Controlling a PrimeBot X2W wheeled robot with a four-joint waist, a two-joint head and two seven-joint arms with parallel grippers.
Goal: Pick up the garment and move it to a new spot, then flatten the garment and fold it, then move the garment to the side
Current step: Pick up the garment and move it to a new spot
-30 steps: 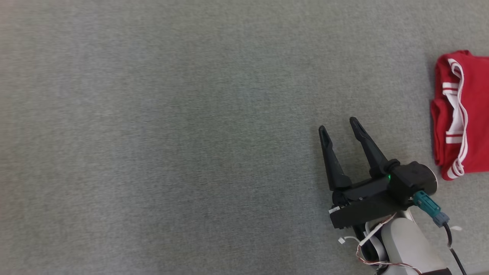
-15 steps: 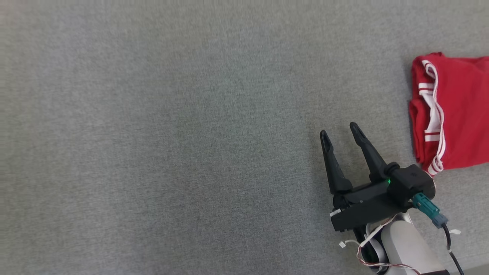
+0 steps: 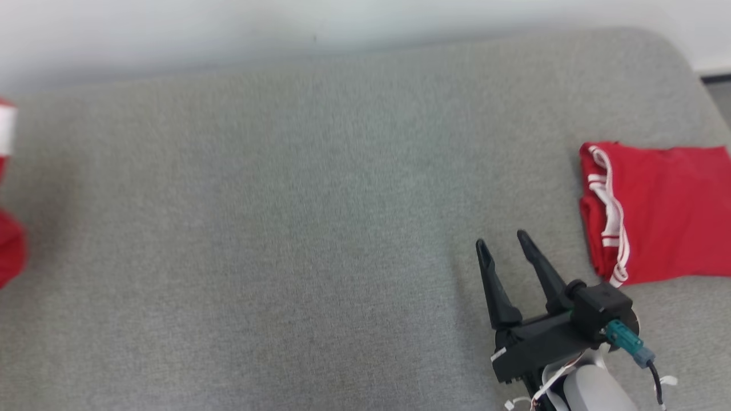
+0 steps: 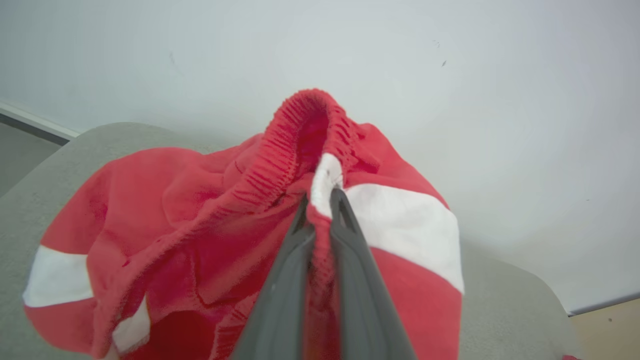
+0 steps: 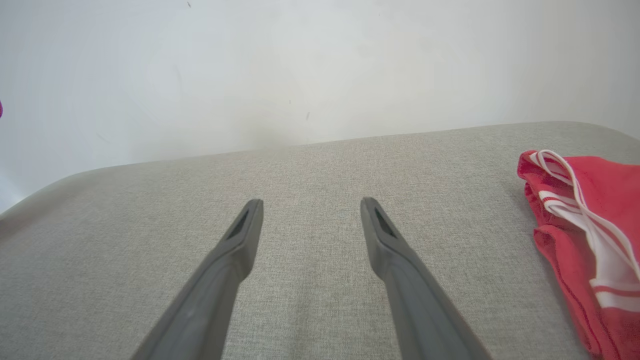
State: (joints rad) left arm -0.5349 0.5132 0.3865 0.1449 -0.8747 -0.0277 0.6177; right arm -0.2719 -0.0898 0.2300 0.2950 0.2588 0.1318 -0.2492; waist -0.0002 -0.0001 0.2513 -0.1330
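The garment (image 4: pixel 200 200) is red with white bands and an elastic waistband. In the left wrist view it hangs bunched above the grey padded surface (image 4: pixel 500 310). My left gripper (image 4: pixel 320 197) is shut on the waistband where a white band meets it. A strip of the same red and white cloth (image 3: pixel 7 251) shows at the left edge of the head view. My right gripper (image 3: pixel 502 241) rests low over the surface at the lower right, open, with nothing between its fingers (image 5: pixel 311 204).
A second red garment with white trim (image 3: pixel 662 211) lies folded on the right of the grey surface (image 3: pixel 285 228), close to my right gripper, and shows in the right wrist view (image 5: pixel 590 235). A pale wall (image 3: pixel 228 28) runs behind the surface's far edge.
The head camera has tilted up, so the far edge, the wall and the red cloth at the left edge have come into view. My right gripper has stayed open.
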